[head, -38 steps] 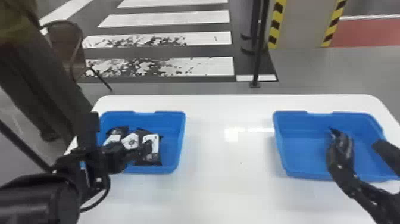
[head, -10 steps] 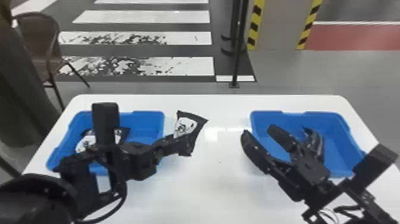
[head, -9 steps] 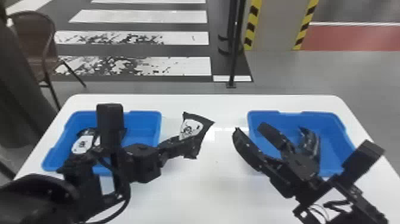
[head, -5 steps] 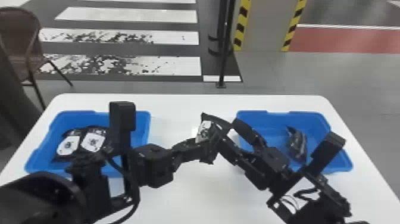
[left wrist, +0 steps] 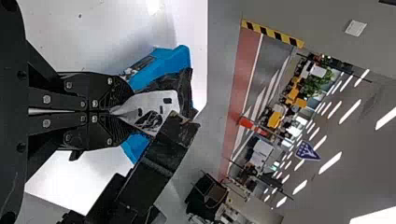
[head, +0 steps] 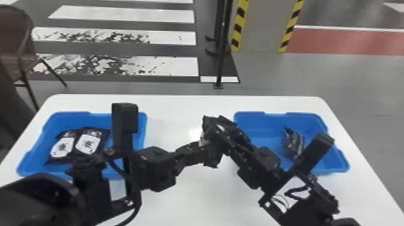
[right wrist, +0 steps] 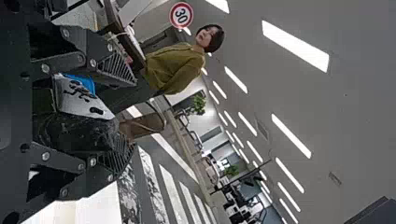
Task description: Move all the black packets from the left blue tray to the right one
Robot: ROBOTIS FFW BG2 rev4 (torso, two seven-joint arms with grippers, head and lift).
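Right hand (head: 215, 121) has advanced leftward to the black packet (left wrist: 161, 100) above the tabletop (head: 192, 198); its open fingers flank the packet. My left hand (head: 200, 148) is closed, gripping that packet.

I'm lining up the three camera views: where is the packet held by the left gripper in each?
Head view: packet near the middle.
Left wrist view: packet left of centre, in left gripper.
Right wrist view: packet far left, between fingers of right gripper.
Shared landmark: white table.
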